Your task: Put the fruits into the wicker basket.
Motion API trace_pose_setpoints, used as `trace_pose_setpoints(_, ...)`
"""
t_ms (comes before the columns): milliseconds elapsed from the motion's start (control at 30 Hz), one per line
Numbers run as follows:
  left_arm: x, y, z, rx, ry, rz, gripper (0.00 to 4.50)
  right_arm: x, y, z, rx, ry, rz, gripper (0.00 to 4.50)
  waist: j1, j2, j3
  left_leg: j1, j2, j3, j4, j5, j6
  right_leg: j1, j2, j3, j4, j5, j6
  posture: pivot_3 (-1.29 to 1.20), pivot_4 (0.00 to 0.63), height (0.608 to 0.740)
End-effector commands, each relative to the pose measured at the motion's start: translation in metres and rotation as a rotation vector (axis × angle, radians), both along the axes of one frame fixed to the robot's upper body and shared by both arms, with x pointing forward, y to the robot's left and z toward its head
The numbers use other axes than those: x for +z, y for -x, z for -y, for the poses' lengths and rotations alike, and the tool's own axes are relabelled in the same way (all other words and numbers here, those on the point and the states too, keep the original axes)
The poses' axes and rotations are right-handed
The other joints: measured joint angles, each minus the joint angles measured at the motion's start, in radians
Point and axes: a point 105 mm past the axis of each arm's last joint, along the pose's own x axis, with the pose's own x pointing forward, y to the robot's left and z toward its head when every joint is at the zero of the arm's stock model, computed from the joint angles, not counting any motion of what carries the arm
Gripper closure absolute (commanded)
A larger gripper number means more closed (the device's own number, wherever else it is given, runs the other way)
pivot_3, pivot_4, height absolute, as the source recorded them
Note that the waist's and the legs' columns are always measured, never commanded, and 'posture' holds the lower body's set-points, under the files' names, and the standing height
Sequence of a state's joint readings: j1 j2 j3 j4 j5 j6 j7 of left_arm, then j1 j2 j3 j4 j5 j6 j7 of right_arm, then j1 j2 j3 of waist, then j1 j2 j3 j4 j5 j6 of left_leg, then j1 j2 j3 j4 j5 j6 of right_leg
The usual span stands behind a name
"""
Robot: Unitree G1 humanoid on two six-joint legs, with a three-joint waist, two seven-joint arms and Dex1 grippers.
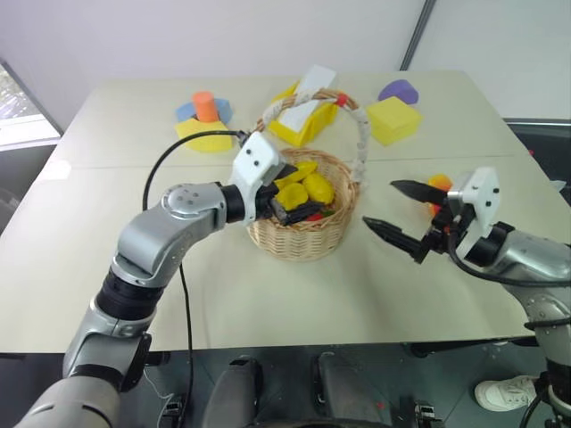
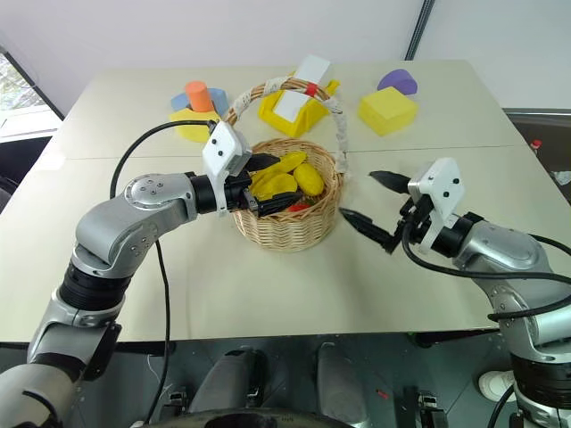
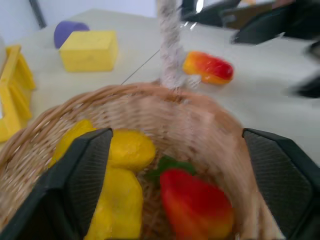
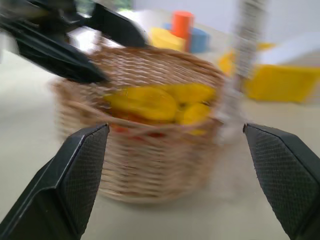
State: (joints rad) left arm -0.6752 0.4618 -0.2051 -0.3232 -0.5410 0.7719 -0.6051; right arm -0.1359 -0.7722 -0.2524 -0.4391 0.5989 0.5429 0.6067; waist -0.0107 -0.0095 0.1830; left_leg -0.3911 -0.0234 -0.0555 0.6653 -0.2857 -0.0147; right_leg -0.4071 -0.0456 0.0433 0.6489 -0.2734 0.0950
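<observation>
The wicker basket [image 1: 302,239] stands mid-table with its white-wrapped handle [image 1: 359,134] arching over it. Inside lie yellow fruits [image 1: 312,185] and a small red-and-yellow fruit [image 3: 197,202] with a green leaf. My left gripper [image 1: 290,194] hovers open over the basket's near-left rim, with nothing between its fingers. A red-orange mango-like fruit [image 3: 209,66] lies on the table to the right of the basket, also seen just behind the right gripper [image 1: 439,182]. That right gripper [image 1: 379,203] is open and empty, pointing left toward the basket, a short way from its wall.
At the back of the table stand a yellow tray with a white box [image 1: 303,111], a yellow foam cube [image 1: 393,119], a purple piece [image 1: 399,89] and an orange cylinder [image 1: 204,105] on blue and yellow blocks. A black cable [image 1: 165,165] loops from my left arm.
</observation>
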Motion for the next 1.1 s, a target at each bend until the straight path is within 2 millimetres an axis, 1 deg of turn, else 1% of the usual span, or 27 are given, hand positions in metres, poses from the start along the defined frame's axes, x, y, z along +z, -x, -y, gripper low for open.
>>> trace_pose_setpoints(33,0.021,0.026,0.002,-0.142,0.091,0.086,0.12,-0.002,-0.029,0.05,-0.322,0.021,0.015,0.0,-0.001,0.0,0.0,0.0,0.0,0.0,0.0,0.0,0.0,0.0,0.0,0.0,0.0,0.0,0.0,0.0,0.15,0.74)
trace_pose_setpoints(100,0.011,0.035,0.001,-0.187,0.059,0.09,0.12,-0.012,-0.044,0.075,-0.482,-0.007,-0.034,0.0,-0.007,0.001,0.0,0.0,0.0,0.001,0.0,0.0,-0.001,0.0,-0.001,0.001,0.0,0.0,0.0,0.0,0.15,0.74)
trace_pose_setpoints(133,0.007,0.037,0.001,-0.197,0.043,0.093,0.12,-0.016,-0.049,0.083,-0.535,-0.014,-0.057,0.0,-0.003,0.002,0.0,0.001,0.0,0.002,0.0,0.001,-0.001,-0.001,0.0,0.001,0.0,0.0,0.0,0.0,0.15,0.74)
trace_pose_setpoints(200,0.001,0.038,0.001,-0.194,0.028,0.098,0.12,-0.022,-0.059,0.095,-0.613,-0.034,-0.087,0.0,-0.002,0.002,0.0,0.001,0.001,0.001,0.0,0.001,-0.001,-0.001,0.0,0.002,0.001,0.0,0.0,0.0,0.15,0.74)
trace_pose_setpoints(267,-0.001,0.039,0.002,-0.193,0.029,0.097,0.12,-0.033,-0.068,0.105,-0.67,-0.05,-0.148,0.0,-0.003,0.002,0.0,0.0,0.001,0.001,0.0,0.001,-0.002,-0.001,0.001,0.002,0.001,0.0,0.0,0.0,0.15,0.74)
trace_pose_setpoints(433,-0.001,0.043,0.005,-0.206,0.036,0.1,0.12,-0.046,-0.082,0.115,-0.717,-0.091,-0.229,0.0,-0.003,0.002,0.0,0.0,0.0,0.002,0.0,0.001,-0.001,-0.001,0.001,0.001,0.001,0.0,0.0,0.0,0.15,0.74)
trace_pose_setpoints(533,-0.001,0.045,0.007,-0.209,0.037,0.105,0.12,-0.058,-0.086,0.12,-0.737,-0.107,-0.294,0.0,-0.003,0.002,0.0,0.0,0.0,0.002,0.0,0.0,0.0,-0.001,0.001,0.001,0.001,0.0,0.0,0.0,0.15,0.74)
trace_pose_setpoints(633,-0.002,0.045,0.007,-0.205,0.038,0.105,0.12,-0.063,-0.087,0.119,-0.72,-0.118,-0.321,0.0,-0.003,0.002,0.0,0.0,0.0,0.002,0.0,0.0,0.0,-0.001,0.001,0.001,0.001,0.0,0.0,0.0,0.15,0.74)
trace_pose_setpoints(700,-0.002,0.044,0.007,-0.201,0.037,0.105,0.0,-0.063,-0.087,0.118,-0.717,-0.13,-0.322,0.56,-0.003,0.002,0.0,0.0,0.0,0.002,0.0,0.0,0.0,-0.001,0.001,0.001,0.001,0.0,0.0,0.0,0.15,0.74)
trace_pose_setpoints(733,-0.002,0.044,0.006,-0.2,0.037,0.105,0.0,-0.062,-0.088,0.118,-0.715,-0.138,-0.32,0.93,-0.005,0.002,0.0,0.0,0.0,0.002,0.0,0.0,0.0,-0.001,0.001,0.001,0.001,0.0,0.0,0.0,0.15,0.74)
trace_pose_setpoints(833,-0.002,0.043,0.005,-0.194,0.039,0.105,0.0,-0.056,-0.087,0.117,-0.714,-0.138,-0.293,2.45,-0.006,0.002,0.0,0.0,0.0,0.002,0.0,0.0,0.0,-0.001,0.002,0.001,0.001,0.0,0.0,0.0,0.15,0.74)
trace_pose_setpoints(867,-0.001,0.043,0.003,-0.191,0.043,0.106,0.0,-0.051,-0.087,0.117,-0.71,-0.127,-0.271,2.63,-0.006,0.002,0.0,0.0,0.0,0.002,0.0,0.0,0.0,-0.001,0.002,0.001,0.001,0.0,0.0,0.0,0.15,0.74)
trace_pose_setpoints(933,0.002,0.041,-0.003,-0.176,0.066,0.108,0.0,-0.038,-0.083,0.115,-0.69,-0.096,-0.225,2.65,-0.006,0.002,0.0,0.0,0.0,0.003,0.0,0.0,0.0,-0.001,0.002,0.001,0.001,0.0,0.0,0.0,0.15,0.74)
trace_pose_setpoints(1000,0.007,0.039,-0.015,-0.148,0.101,0.105,0.0,-0.023,-0.073,0.111,-0.641,-0.024,-0.174,2.65,-0.004,0.003,0.0,0.0,0.0,0.002,0.0,0.0,0.0,-0.001,0.002,0.001,0.001,0.0,0.0,0.0,0.15,0.74)
trace_pose_setpoints(1067,0.009,0.037,-0.027,-0.118,0.119,0.1,0.0,-0.008,-0.061,0.099,-0.547,0.062,-0.111,2.65,-0.003,0.003,0.0,0.0,0.0,0.002,0.0,0.0,0.0,-0.002,0.001,0.001,0.001,0.0,0.0,0.0,0.15,0.74)
trace_pose_setpoints(1100,0.009,0.037,-0.036,-0.101,0.122,0.101,0.0,-0.001,-0.052,0.089,-0.476,0.092,-0.088,2.65,-0.002,0.003,0.0,0.0,0.0,0.002,0.0,0.0,0.0,-0.002,0.001,0.001,0.001,0.0,0.0,0.0,0.15,0.74)
